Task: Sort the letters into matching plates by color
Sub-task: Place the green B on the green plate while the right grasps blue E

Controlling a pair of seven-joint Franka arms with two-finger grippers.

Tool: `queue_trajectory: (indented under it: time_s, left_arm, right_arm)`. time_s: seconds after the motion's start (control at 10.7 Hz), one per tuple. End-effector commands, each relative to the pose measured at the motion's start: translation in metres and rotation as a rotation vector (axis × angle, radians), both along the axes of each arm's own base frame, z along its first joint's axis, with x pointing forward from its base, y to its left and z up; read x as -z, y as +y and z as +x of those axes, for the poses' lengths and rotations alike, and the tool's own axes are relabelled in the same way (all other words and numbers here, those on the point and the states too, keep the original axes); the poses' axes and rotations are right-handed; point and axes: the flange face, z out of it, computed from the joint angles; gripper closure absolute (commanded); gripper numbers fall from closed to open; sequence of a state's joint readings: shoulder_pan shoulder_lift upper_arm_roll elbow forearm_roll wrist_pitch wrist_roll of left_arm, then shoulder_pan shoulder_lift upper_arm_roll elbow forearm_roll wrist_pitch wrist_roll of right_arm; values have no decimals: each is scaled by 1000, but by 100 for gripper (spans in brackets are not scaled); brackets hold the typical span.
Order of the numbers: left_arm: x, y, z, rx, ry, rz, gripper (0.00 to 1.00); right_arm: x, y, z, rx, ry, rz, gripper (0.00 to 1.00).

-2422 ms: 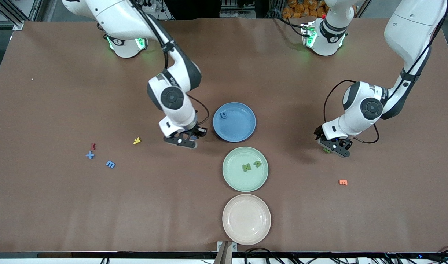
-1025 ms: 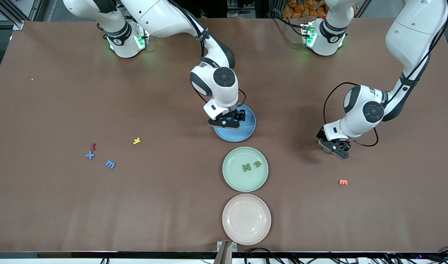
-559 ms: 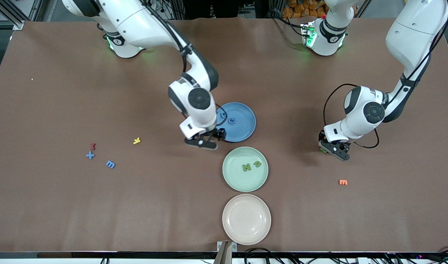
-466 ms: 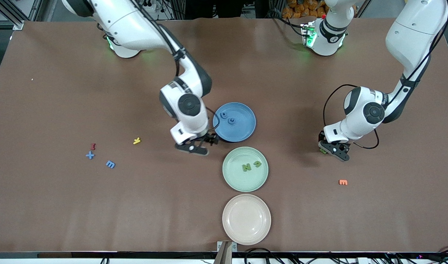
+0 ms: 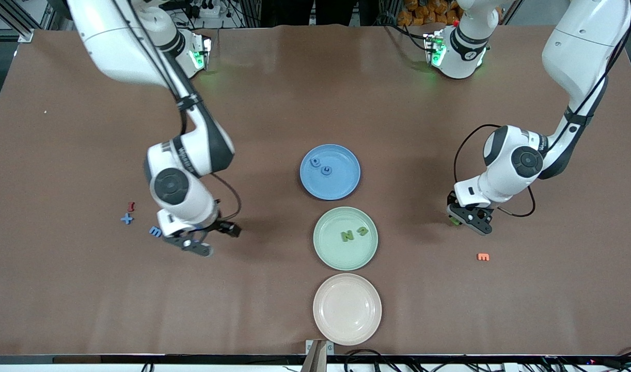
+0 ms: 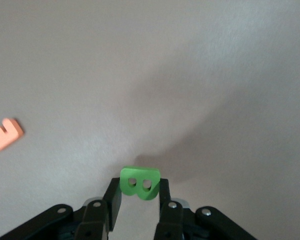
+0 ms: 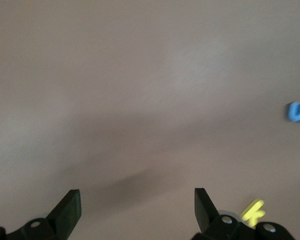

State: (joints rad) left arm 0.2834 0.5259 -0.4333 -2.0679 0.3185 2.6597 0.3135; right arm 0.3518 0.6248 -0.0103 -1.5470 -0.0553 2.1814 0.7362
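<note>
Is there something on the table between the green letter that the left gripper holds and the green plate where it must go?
Nothing visible. The left gripper is shut on the green letter, and only bare table lies between it and the green plate.

Green letter (image 6: 140,183) clamped in left claw (image 6: 139,196)

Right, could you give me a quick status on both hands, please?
Left hand shut on green letter, low over the table. Right hand open, empty, above table beside blue letter. Green plate unobstructed.
</note>
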Motion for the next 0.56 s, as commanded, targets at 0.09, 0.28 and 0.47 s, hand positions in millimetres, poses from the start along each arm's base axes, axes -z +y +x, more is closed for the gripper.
queue_trajectory:
  time_s: [0.09, 0.28, 0.47]
  left_arm:
    - [-39, -76, 36, -71, 1, -44, 100]
    - [-45, -136, 43, -140, 31, -70, 100]
    - [-51, -165, 53, -192, 52, -76, 100]
  right_arm:
    - [1, -108, 25, 123, 11, -1, 0]
    - [3, -158, 31, 197, 17, 8, 0]
    - [4, -182, 30, 265, 31, 45, 0]
